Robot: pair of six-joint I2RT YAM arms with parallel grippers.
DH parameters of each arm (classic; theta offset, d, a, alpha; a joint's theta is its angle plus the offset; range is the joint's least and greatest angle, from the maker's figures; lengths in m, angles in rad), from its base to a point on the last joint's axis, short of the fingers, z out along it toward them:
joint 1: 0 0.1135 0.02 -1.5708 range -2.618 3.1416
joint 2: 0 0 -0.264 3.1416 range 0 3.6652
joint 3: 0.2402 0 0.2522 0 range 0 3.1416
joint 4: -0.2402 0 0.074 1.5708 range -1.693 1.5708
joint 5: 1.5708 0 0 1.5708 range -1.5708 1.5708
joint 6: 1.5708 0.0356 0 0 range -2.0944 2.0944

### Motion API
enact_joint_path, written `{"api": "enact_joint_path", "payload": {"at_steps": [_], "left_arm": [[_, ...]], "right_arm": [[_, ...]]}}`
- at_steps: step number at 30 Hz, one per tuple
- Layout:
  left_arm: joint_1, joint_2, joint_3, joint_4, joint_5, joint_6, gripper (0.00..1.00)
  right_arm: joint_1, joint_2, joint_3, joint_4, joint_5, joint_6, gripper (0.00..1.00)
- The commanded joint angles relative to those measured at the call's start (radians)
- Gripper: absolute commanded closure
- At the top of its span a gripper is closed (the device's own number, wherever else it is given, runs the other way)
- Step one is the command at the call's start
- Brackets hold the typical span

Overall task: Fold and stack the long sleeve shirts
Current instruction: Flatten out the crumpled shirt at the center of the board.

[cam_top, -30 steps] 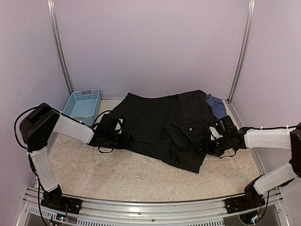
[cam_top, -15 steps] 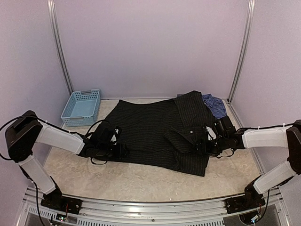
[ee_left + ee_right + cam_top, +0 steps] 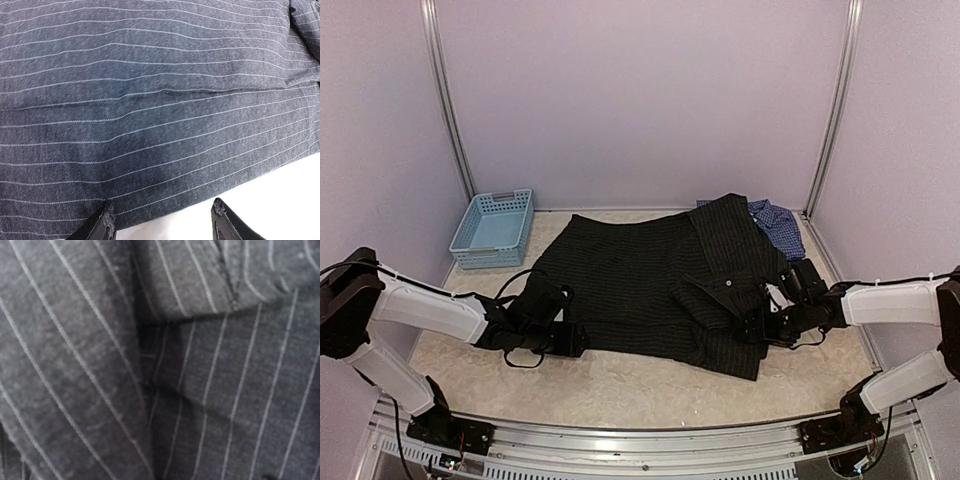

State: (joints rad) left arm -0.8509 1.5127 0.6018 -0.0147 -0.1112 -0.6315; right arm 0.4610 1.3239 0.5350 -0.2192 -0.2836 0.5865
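Lying ahead of left gripper [image 3: 162, 207], black shirt [image 3: 150, 100] (jaws apart)

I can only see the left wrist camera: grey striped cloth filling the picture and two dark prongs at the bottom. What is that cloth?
Observer: It's a black pinstriped shirt, spread across the middle of the table.
Operator: Is it the only shirt there?
Observer: No. A blue checked shirt lies at the far right, partly covered by the black one.
Operator: Anything else on the table?
Observer: A light blue basket stands at the far left corner, apart from both shirts.
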Motion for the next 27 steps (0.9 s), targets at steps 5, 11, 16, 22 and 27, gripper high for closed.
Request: {"api": "enact_joint_path", "payload": {"at_steps": [5,11,16,22,27], "left_arm": [[-0.008,-0.031,-0.016,-0.112,-0.017,-0.013,0.38],[-0.027,-0.089,-0.046,-0.137,0.019,-0.024,0.39],[-0.069,-0.149,-0.026,-0.149,0.026,-0.012,0.39],[-0.065,-0.221,0.016,-0.101,-0.005,0.005,0.35],[-0.022,-0.168,0.07,-0.111,-0.044,0.037,0.31]], "right_arm": [[0.007,-0.036,-0.019,-0.132,0.086,0.044,0.19],[0.007,-0.116,-0.004,-0.222,0.133,0.053,0.19],[0.013,-0.217,0.031,-0.276,0.117,0.022,0.19],[0.113,-0.293,0.089,-0.295,0.125,0.009,0.27],[0.305,-0.23,0.127,-0.259,0.203,0.012,0.29]]}}
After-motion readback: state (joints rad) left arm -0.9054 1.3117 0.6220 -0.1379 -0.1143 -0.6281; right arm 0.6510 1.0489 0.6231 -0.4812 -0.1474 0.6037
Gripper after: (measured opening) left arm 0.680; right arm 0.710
